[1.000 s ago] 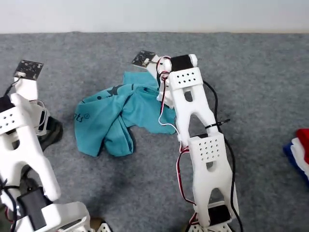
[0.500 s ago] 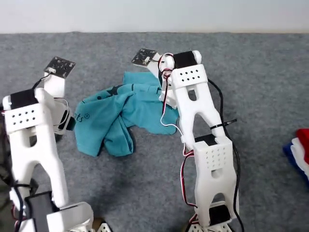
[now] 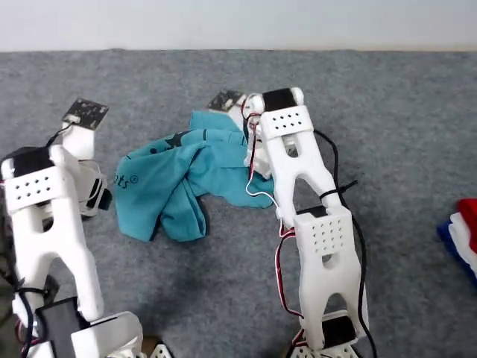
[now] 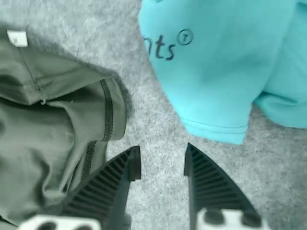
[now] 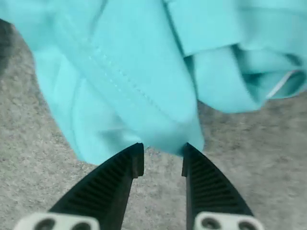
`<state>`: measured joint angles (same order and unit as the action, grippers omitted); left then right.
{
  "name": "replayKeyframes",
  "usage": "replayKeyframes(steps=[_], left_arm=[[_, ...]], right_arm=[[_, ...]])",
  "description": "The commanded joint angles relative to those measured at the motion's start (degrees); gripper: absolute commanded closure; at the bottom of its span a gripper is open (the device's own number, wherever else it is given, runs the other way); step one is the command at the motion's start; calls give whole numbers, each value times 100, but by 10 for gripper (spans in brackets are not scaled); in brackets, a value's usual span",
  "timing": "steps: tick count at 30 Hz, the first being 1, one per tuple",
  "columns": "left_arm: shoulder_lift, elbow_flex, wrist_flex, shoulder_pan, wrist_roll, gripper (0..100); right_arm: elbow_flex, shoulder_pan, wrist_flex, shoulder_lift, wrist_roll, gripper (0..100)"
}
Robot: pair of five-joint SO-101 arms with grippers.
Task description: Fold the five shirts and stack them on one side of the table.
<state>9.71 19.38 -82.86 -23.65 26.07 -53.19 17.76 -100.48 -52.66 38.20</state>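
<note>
A crumpled teal shirt (image 3: 182,175) lies in the middle of the grey carpeted table. My left gripper (image 4: 161,158) is open over bare carpet, between the teal shirt's printed edge (image 4: 216,72) and a dark olive shirt (image 4: 48,139) bunched up beside it. My right gripper (image 5: 163,151) is open, low at the opposite side of the teal shirt (image 5: 134,86), its fingertips right at the fabric's hem. In the high view the right arm (image 3: 298,171) covers the shirt's right edge and the left arm (image 3: 48,209) stands just left of the shirt.
A stack of folded shirts (image 3: 463,233) in red, white and blue sits at the table's right edge. Bare carpet stretches between the right arm and that stack, and along the back of the table.
The left arm has swung in from the left edge toward the teal shirt, then eased back a little. The right arm shifted slightly at the shirt's right side.
</note>
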Motion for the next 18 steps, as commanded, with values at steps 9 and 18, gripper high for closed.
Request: replayKeyframes(steps=[9, 18], left_arm=[[141, 110, 484, -167, 273, 849], [132, 119, 774, -149, 273, 849]], right_arm=[[-316, -462, -215, -75, -44, 844], [-747, -295, -57, -338, 149, 760]])
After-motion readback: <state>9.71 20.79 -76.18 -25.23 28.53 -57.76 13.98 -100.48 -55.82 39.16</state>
